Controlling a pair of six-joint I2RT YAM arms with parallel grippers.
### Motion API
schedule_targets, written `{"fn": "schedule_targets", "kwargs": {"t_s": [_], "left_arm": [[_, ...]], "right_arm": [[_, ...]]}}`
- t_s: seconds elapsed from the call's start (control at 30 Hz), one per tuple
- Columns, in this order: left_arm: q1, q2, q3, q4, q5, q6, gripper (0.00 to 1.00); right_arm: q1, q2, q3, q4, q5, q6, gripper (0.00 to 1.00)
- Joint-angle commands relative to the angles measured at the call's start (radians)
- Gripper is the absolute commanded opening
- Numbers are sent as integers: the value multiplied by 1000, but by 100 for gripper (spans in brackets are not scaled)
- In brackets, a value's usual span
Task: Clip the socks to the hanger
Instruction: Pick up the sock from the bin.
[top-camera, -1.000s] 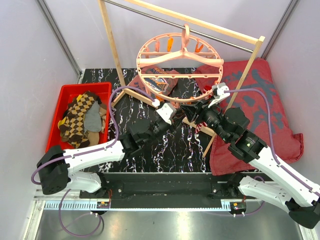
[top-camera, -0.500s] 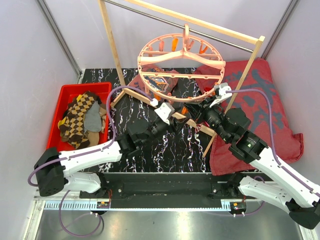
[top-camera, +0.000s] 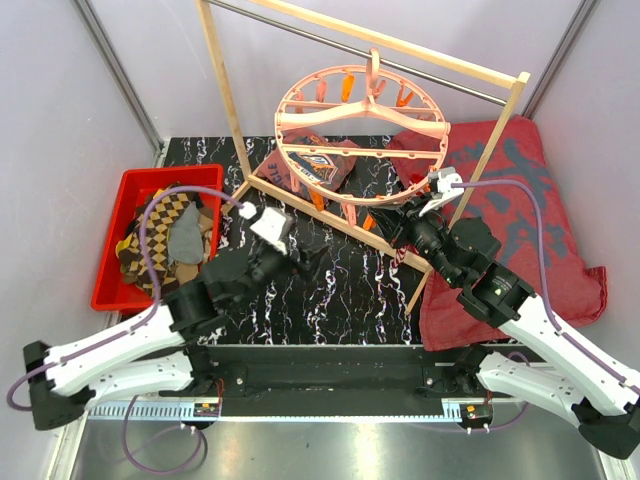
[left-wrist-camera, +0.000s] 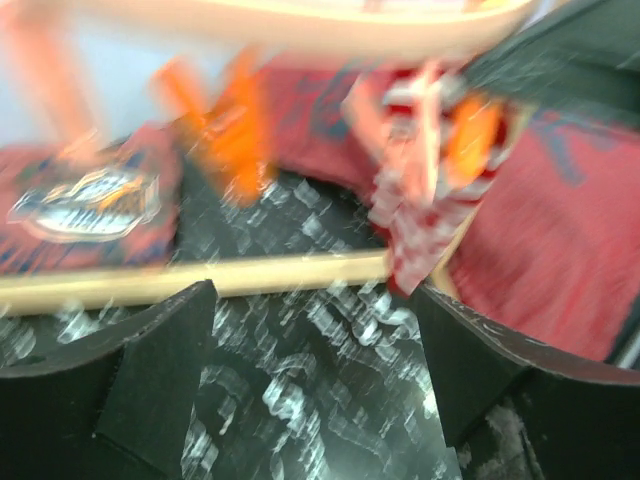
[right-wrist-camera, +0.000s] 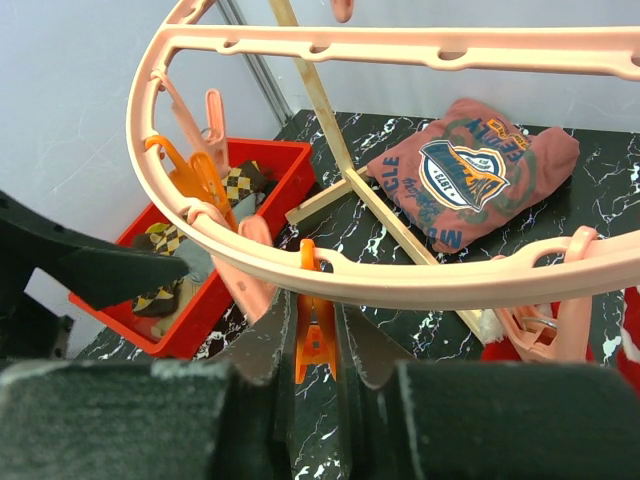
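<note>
Grippers first, nearest to you. Your left gripper (left-wrist-camera: 312, 300) is spread wide with nothing between its fingers (left-wrist-camera: 150, 380), high over the black marbled table (top-camera: 330, 290) and pointing toward the wooden rack's base bar (left-wrist-camera: 200, 278). That wrist view is badly smeared. The red-white striped sock (left-wrist-camera: 415, 215) looks to be hanging from a clip just past the bar, but you can't confirm the grip from it.

Your right gripper (right-wrist-camera: 315, 330) is up at the near rim of the hanger (right-wrist-camera: 400, 285). Its fingers are drawn in narrow on either side of an orange clip (right-wrist-camera: 315, 345), touching it on both sides. The clip hangs straight down from the rim.

Left of the arms, the red bin (top-camera: 120, 200) holds the brown-tan argyle socks (top-camera: 160, 235) in a loose heap, with a grey sock (top-camera: 185, 242) lying on top.

Farther back, the hanger is hooked on the wooden rack (top-camera: 225, 90) and hangs tilted, with pink and orange clips spaced round its rim. Under it, a folded red shirt (right-wrist-camera: 470, 170) with a blue-and-white badge lies flat on the table. The large dark-red patterned cloth (top-camera: 520, 190) is spread to the right, under your right arm and beyond the rack's right post.
</note>
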Motion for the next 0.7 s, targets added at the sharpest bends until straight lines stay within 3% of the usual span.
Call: {"fn": "schedule_targets", "kwargs": {"t_s": [0.0, 0.13, 0.23, 0.3, 0.47, 0.57, 0.67], "left_arm": [[24, -117, -20, -317, -186, -73, 86], [117, -214, -35, -476, -219, -116, 87], [267, -219, -23, -546, -184, -127, 87], [425, -196, -11, -569, -109, -121, 87], [787, 13, 55, -567, 19, -86, 86], [930, 166, 130, -540, 51, -76, 84], [1002, 316, 236, -511, 22, -76, 79]], "right_arm": [[5, -16, -4, 30, 13, 3, 13], [5, -18, -7, 28, 10, -5, 13], [5, -19, -5, 22, 4, -12, 13], [5, -21, -2, 15, 4, -17, 13], [6, -30, -2, 4, 5, -29, 13], [6, -39, -5, -1, 4, -32, 13], [5, -41, -7, -2, -4, -37, 13]]}}
